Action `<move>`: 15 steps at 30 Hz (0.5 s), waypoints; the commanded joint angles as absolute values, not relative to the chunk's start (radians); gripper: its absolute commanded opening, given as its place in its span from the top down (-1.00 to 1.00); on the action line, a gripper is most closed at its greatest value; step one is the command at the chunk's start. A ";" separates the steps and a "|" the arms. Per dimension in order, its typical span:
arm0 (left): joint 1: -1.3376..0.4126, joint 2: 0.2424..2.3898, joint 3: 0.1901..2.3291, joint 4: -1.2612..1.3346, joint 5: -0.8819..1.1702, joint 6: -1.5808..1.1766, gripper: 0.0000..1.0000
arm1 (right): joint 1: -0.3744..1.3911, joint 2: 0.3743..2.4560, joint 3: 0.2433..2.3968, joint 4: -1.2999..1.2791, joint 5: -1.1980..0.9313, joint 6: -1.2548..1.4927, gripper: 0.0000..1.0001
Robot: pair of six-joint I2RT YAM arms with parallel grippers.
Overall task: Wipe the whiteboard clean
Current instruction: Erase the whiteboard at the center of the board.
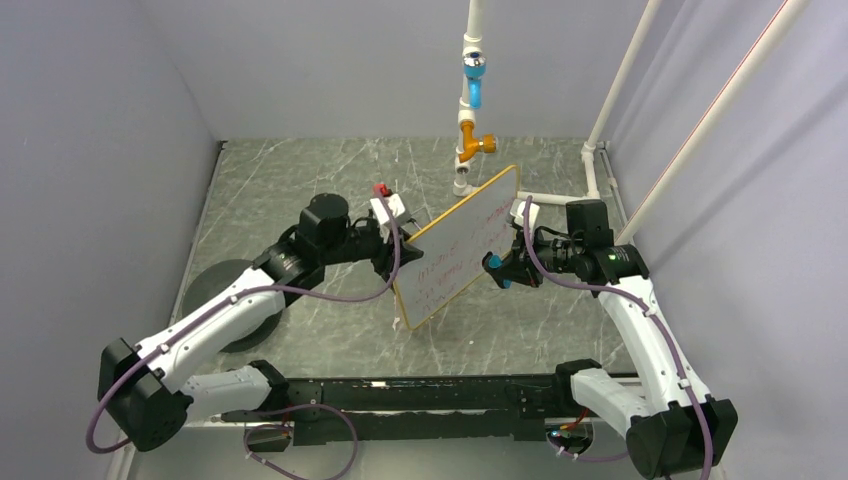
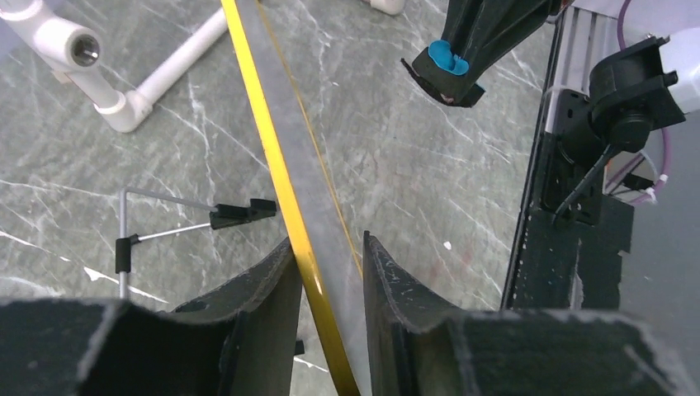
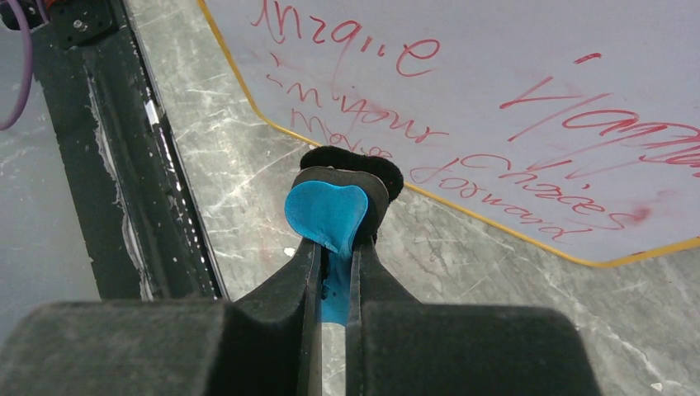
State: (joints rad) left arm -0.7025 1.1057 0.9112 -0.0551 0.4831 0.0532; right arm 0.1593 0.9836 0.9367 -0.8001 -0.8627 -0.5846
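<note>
Arm bases (image 1: 150, 400) sat nearest in the top view; beyond them the whiteboard (image 1: 462, 247) stood tilted between both arms, long axis diagonal. At the left wrist, the left gripper (image 2: 328, 241) had its jaws part open around the yellow edge. At the right wrist, the right gripper (image 3: 334, 245) had its jaws grasping the eraser (image 3: 322, 210), with the written face just ahead.

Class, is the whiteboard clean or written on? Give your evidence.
Written on: red handwriting marks the whiteboard in the right wrist view, beyond the eraser in the right claw.

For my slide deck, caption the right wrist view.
Right pincer grips a blue eraser near the yellow-framed whiteboard, its red handwriting not yet erased.
</note>
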 commanded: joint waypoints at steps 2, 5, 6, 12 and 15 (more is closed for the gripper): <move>-0.703 1.205 1.093 -0.329 0.532 0.081 0.26 | 0.156 0.962 0.939 -0.798 -0.902 -0.612 1.00; -0.716 1.291 1.201 -0.452 0.513 0.082 0.26 | 0.156 0.959 0.939 -0.798 -0.903 -0.614 1.00; -0.719 1.319 1.243 -0.497 0.509 0.083 0.26 | 0.156 0.959 0.939 -0.798 -0.903 -0.614 1.00; -0.737 1.478 1.500 -0.721 0.448 0.062 0.24 | 0.158 0.954 0.931 -0.803 -0.907 -0.614 1.00; -0.738 1.569 1.612 -0.813 0.459 0.049 0.24 | 0.161 0.950 0.927 -0.800 -0.904 -0.615 1.00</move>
